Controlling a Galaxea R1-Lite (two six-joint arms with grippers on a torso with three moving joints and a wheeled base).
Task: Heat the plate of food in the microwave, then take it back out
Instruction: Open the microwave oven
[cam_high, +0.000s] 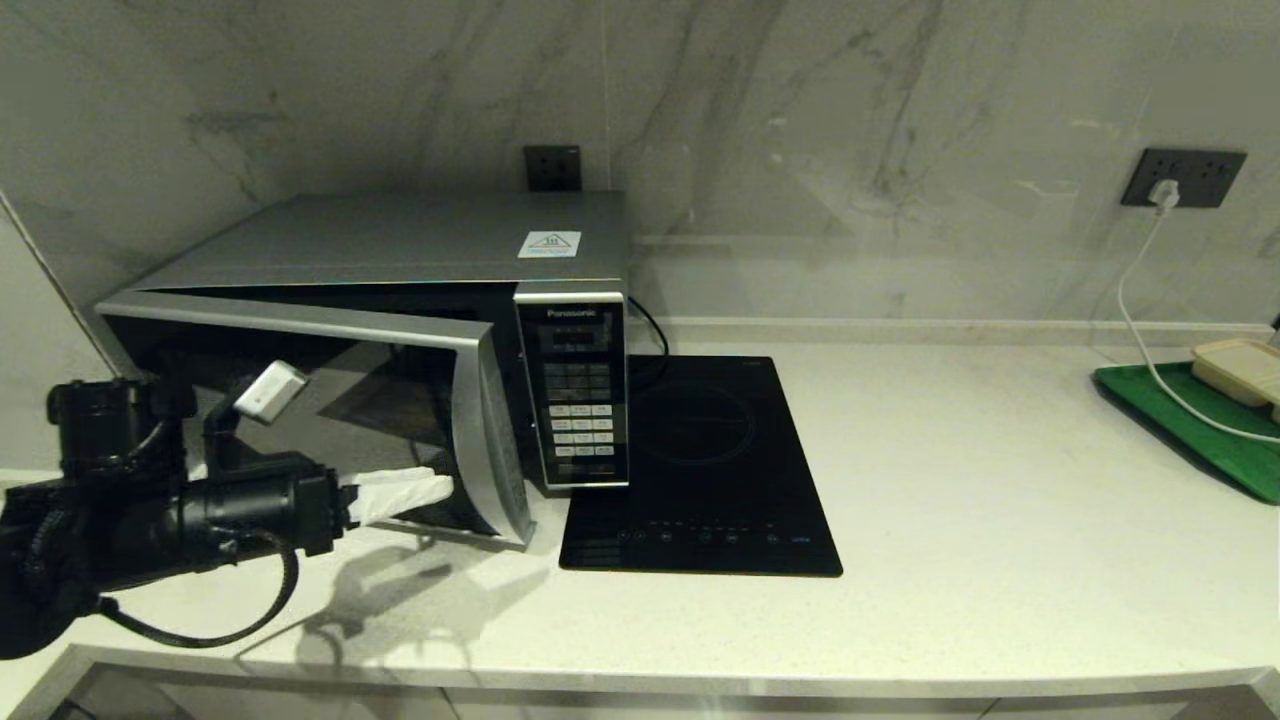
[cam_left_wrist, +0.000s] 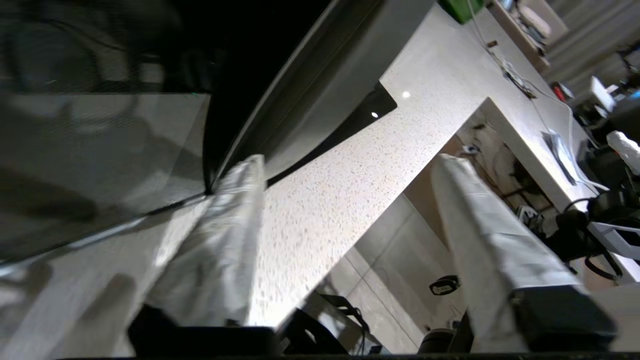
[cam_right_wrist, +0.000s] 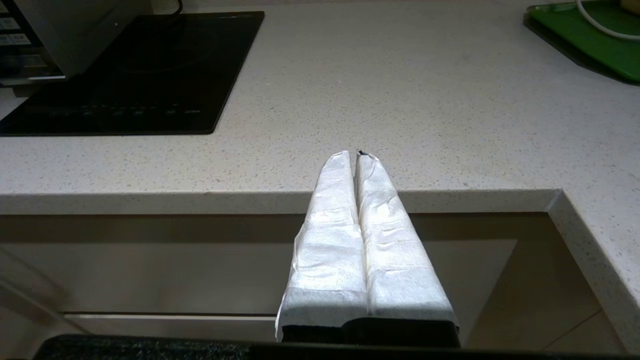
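The left claw (cam_high: 440, 490), its white-wrapped fingers (cam_left_wrist: 220, 250) spread and grasping nothing, sits against the partly open dark glass door (cam_high: 400, 410) of the large silver-grey Panasonic microwave (cam_high: 400, 300) on the pale speckled stone counter (cam_high: 950, 480). The lilac plate of food is nowhere in view, so I cannot tell whether it is inside. Risk: one finger may slide off the door's edge, leaving it ajar, or catch behind it; the right claw (cam_right_wrist: 358, 156), pressed shut and empty, hangs off the counter's front edge.

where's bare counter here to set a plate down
Widest bare counter lies between the induction hob and the green tray. A strip runs before the hob. It is crowded before the microwave, where the left gripper meets the part-open door.
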